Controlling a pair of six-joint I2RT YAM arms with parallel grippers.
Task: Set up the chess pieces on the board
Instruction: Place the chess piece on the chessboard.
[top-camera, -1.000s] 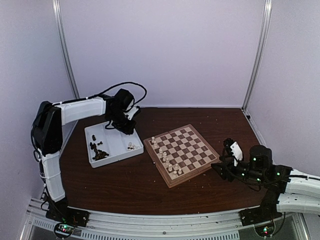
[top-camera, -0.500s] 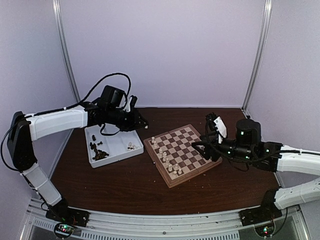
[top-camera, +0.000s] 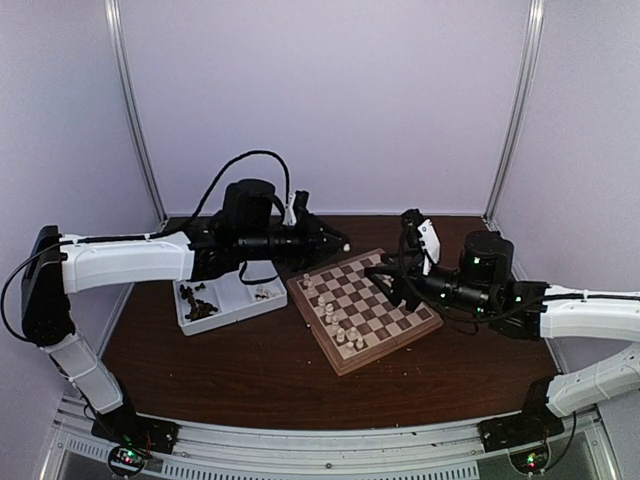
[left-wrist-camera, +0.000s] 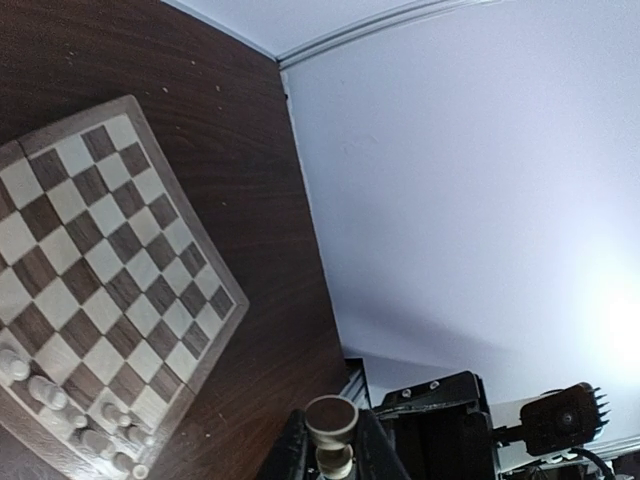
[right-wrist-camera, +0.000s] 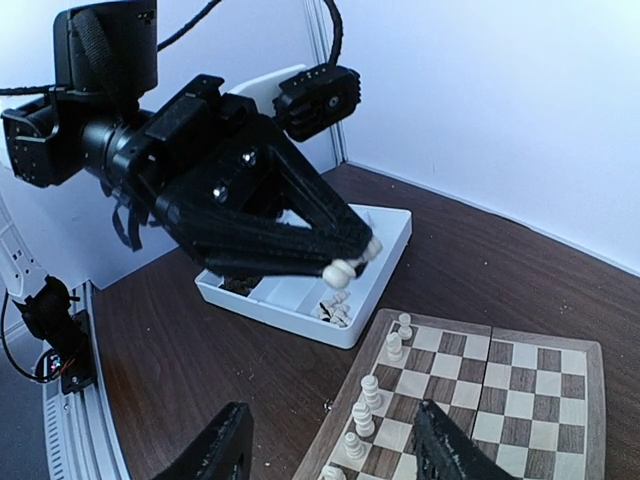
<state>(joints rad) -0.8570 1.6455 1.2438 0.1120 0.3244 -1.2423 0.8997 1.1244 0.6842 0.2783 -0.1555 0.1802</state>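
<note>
Several of the chess pieces (top-camera: 333, 318) already on the board (top-camera: 400, 292), from above: cream ones only, strung along its left side in two ragged files. No dark one among them. Above the board's far-left corner, the left tool (top-camera: 340, 243), drawn narrow onto a cream piece (top-camera: 346, 245) and carrying it in the air. Over the far-right squares, the right tool (top-camera: 392, 280), too dark from here to judge its gap. Left of the board on the desk (top-camera: 250, 380), a white tray (top-camera: 232, 290) with dark pieces (top-camera: 198, 302) heaped at the near end and a few cream ones (top-camera: 263, 293) by the board-side wall.

From the left wrist: round base of the carried piece toward the lens, clamped between both fingers at the bottom edge. Below, mostly bare squares, with the cream files at the lower left.

From the right wrist: own fingers (right-wrist-camera: 225, 450) well apart, nothing between them, hanging above the board. Ahead, the left tool's tips nipping the cream piece, tray behind it.

Looks early in the job. Done: part of the cream set. Left: setting down the carried piece, fetching the remaining cream ones, then the entire dark set.
</note>
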